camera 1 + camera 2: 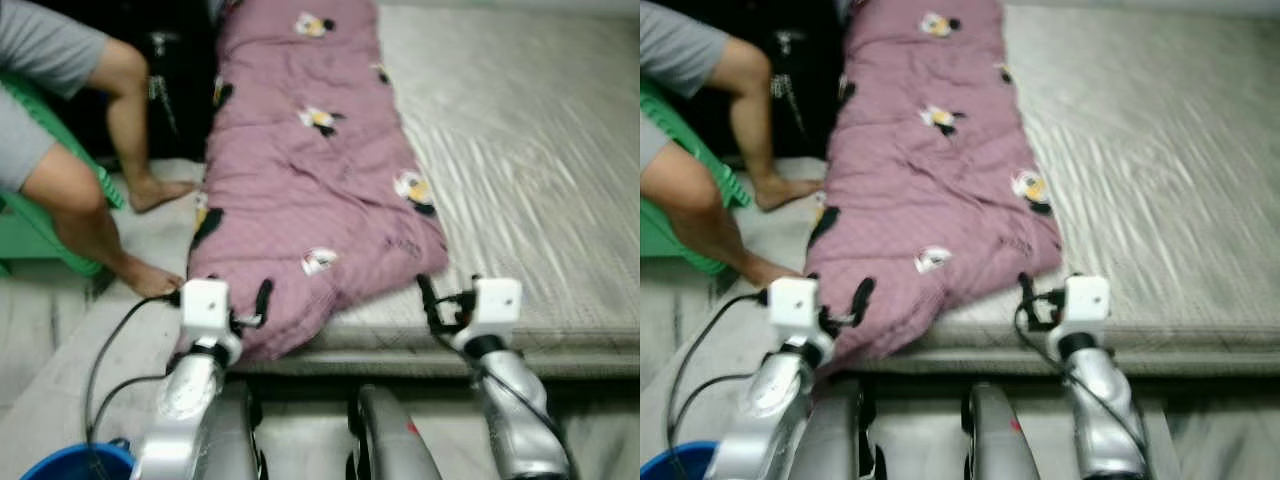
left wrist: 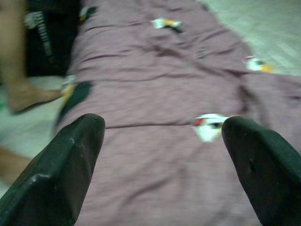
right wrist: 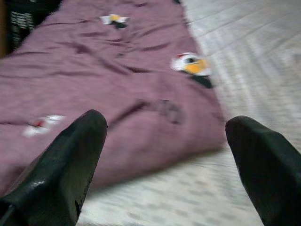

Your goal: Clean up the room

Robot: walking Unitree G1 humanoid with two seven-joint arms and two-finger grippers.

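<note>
A mauve quilt (image 1: 310, 190) printed with small penguins lies lengthwise along the left part of a pale mattress (image 1: 520, 150). Its near end hangs slightly over the bed's front edge. My left gripper (image 1: 220, 295) is open at the quilt's near left corner. In the left wrist view the left gripper (image 2: 162, 155) has its fingers spread wide over the mauve cloth. My right gripper (image 1: 455, 295) is open just off the near right corner, above the bare mattress edge. In the right wrist view the right gripper (image 3: 164, 160) has nothing between its fingers.
A person (image 1: 60, 120) sits on a green chair (image 1: 40, 240) at the left, bare feet on the floor beside the bed. A blue bucket (image 1: 75, 465) stands at the near left, with a black cable (image 1: 110, 350) running past it. A dark object (image 1: 175, 70) stands at the bed's far left side.
</note>
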